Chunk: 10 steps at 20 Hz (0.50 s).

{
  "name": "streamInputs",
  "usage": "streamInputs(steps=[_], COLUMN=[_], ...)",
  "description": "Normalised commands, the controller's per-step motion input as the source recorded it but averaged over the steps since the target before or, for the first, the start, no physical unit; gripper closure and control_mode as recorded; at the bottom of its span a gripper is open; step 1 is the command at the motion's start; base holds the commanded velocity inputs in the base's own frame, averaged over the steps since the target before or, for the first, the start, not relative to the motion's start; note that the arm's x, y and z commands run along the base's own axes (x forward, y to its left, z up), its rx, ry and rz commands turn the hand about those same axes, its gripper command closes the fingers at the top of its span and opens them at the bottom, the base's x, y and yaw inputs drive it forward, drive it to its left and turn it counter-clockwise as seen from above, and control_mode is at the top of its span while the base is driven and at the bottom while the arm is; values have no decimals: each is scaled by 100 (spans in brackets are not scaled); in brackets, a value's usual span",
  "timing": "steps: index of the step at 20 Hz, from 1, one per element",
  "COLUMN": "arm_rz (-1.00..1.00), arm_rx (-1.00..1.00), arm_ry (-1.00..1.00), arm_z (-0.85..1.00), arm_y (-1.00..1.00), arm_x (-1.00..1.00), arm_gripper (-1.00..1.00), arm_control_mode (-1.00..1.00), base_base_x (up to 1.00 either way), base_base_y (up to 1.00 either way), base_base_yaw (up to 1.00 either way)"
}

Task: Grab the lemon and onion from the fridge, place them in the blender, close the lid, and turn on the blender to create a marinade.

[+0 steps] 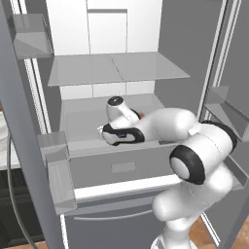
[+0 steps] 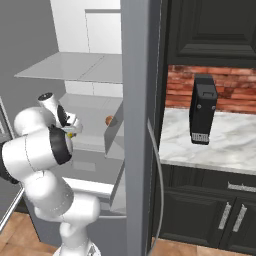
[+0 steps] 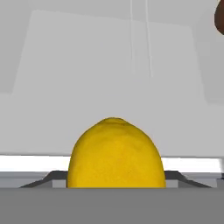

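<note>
The bright yellow lemon [image 3: 116, 153] sits right at my gripper [image 3: 116, 180], its sides against the dark fingertips [image 3: 54, 178] at the bottom of the hand view. The gripper looks shut on it. My hand is inside the open fridge [image 1: 116, 68], low over the middle shelf [image 1: 82, 121], where the gripper [image 1: 103, 132] points left. From the right, a bit of the lemon [image 2: 71, 132] shows at the gripper [image 2: 70, 130]. The reddish-brown onion [image 2: 108, 120] rests further back on the same shelf, seen as the onion [image 3: 220, 17] at the hand view's upper right. The black blender [image 2: 204, 107] stands on the counter.
Door bins [image 1: 53, 155] hang on the open left fridge door, close to my hand. A drawer front [image 1: 121, 168] lies below the shelf. The right fridge door edge [image 2: 140, 125] stands between the fridge and the marble counter [image 2: 225, 145] with dark cabinets below.
</note>
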Motion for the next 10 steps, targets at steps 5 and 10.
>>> streamInputs(steps=[5,10], arm_rz=[-11,-14], arm_rx=[5,3], arm_ry=[0,0], arm_z=[59,43], arm_y=[-46,-67], arm_x=[-100,-100], arm_gripper=[100,100], arm_control_mode=[-100,-100], base_base_x=[0,0], base_base_y=[0,0], base_base_yaw=[0,0])
